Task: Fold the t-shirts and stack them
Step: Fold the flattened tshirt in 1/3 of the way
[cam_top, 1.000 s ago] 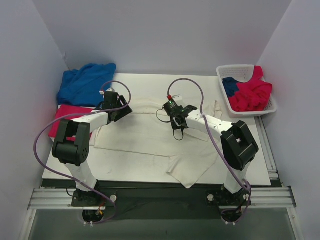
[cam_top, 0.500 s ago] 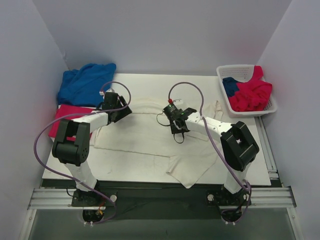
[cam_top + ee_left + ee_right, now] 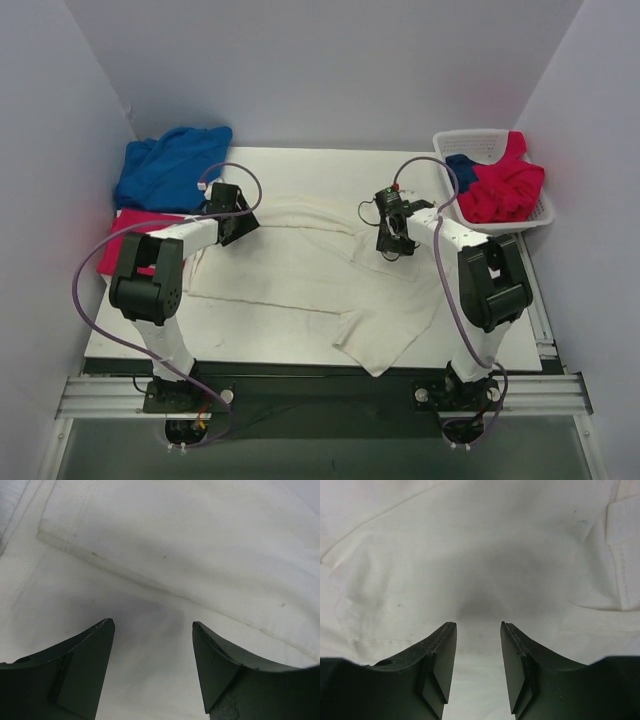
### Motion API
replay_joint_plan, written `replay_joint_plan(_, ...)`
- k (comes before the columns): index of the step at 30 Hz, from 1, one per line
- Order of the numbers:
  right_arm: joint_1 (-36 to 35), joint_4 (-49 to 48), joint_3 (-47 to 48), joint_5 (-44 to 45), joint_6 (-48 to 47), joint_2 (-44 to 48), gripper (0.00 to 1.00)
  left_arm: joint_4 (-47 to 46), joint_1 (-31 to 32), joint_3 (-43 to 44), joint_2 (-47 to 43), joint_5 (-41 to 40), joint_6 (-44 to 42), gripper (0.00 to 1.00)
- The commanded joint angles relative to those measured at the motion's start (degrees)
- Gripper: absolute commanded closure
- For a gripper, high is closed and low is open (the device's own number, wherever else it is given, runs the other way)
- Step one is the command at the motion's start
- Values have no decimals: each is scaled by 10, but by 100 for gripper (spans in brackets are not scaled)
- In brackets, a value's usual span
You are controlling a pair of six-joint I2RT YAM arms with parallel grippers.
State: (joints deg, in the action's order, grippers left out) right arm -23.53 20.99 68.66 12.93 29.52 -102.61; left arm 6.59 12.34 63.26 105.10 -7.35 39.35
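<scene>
Overhead, a white shirt [image 3: 300,270] is lying spread across most of the counter [image 3: 320,165], its front part rumpled and spilling toward the near edge. The left end effector [image 3: 234,222] is hanging over the shirt's far-left part, and the right end effector [image 3: 392,246] is hanging over its far-right part. Probably they are sitting this wide so the left can take the bottom hem and the right a shoulder for a fold. A blue shirt [image 3: 170,165] is lying heaped at the far-left corner, with a red shirt [image 3: 125,235] beside it along the left edge, which looks like the stacking spot. A basket [image 3: 480,140] at the far-right corner is holding more shirts.

From the left wrist, the fingers [image 3: 75,670] are standing spread wide, gripping nothing, just above white cloth where a hem [image 3: 125,570] is running diagonally; that edge seems to be the intended grip line.

From the right wrist, the fingers [image 3: 437,660] are standing apart with a narrower gap, also empty, above smooth cloth, with a sleeve hem [image 3: 622,555] lying off to the right.
</scene>
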Motion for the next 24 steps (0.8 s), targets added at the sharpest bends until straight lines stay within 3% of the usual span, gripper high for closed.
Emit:
replay_joint_plan(1,15,16,7,-36,19,-27,59,65,-3,35,22,-48,-2,26)
replay_joint_plan(7,65,37,23,-60,27,-65,60,148,0,77,60,-85,26,26)
replay_joint_plan(14,131,106,103,-37,-1,-131,60,154,5,92,68,-82,35,26)
replay_joint_plan(24,145,147,198,-24,-33,-189,65,156,11,131,85,-65,27,26)
